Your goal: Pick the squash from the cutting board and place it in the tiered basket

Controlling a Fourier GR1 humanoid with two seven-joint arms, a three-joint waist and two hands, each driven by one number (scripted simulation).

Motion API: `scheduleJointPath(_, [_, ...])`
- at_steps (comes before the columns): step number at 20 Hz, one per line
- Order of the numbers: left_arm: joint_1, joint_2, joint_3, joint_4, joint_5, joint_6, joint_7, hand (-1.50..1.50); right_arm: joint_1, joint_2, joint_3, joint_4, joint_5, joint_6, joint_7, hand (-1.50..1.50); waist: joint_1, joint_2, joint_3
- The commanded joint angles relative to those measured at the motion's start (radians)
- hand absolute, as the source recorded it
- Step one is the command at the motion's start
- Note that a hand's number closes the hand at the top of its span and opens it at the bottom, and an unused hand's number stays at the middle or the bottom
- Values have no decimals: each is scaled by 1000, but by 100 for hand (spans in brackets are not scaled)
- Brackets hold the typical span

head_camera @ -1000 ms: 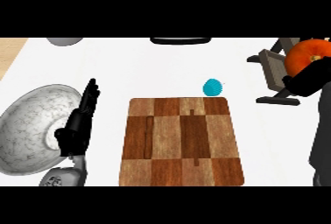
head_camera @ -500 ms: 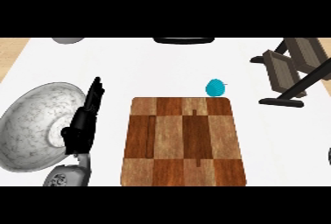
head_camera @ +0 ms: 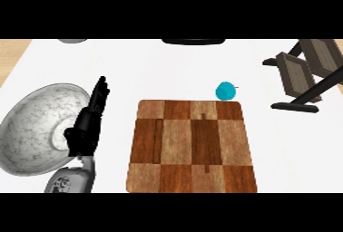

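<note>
The squash cannot be seen anywhere now. It is not on the cutting board [head_camera: 192, 146], and only part of the tiered basket [head_camera: 303, 72] shows at the far right, so I cannot tell if it lies in there.

The cutting board is a flat wooden rectangle with light and dark brown squares. Its long side runs away from the robot. A small, smooth, blue-green egg-shaped thing [head_camera: 226, 91] stands just past its far edge on the white desk [head_camera: 154, 68].

The left hand [head_camera: 85, 127] is black and sits left of the board, fingers straight and relaxed, holding nothing. Beside it lies a big round grey marbled plate [head_camera: 33, 131]. The right hand is out of view. The basket has dark slanted trays on a black stand.
</note>
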Motion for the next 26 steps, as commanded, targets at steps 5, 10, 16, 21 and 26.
scheduleJointPath(5, [-65,17,37,25,18,-13,23,0,13,-110,65,241,-2,-240,-65,150,1,6,1])
scheduleJointPath(10, [-11,1,7,10,-6,1,-2,0,76,-173,122,366,12,-382,-154,150,4,6,1])
scheduleJointPath(16, [-38,-2,2,-11,-9,-1,39,0,35,-286,168,558,32,-454,-245,150,8,6,0])
scheduleJointPath(21, [-23,-8,8,1,11,-10,11,0,70,-253,-40,631,-33,-613,-104,-150,18,11,2])
scheduleJointPath(26, [18,-21,-5,-6,2,1,-22,0,80,-287,-100,693,-114,-647,-159,-150,5,4,2])
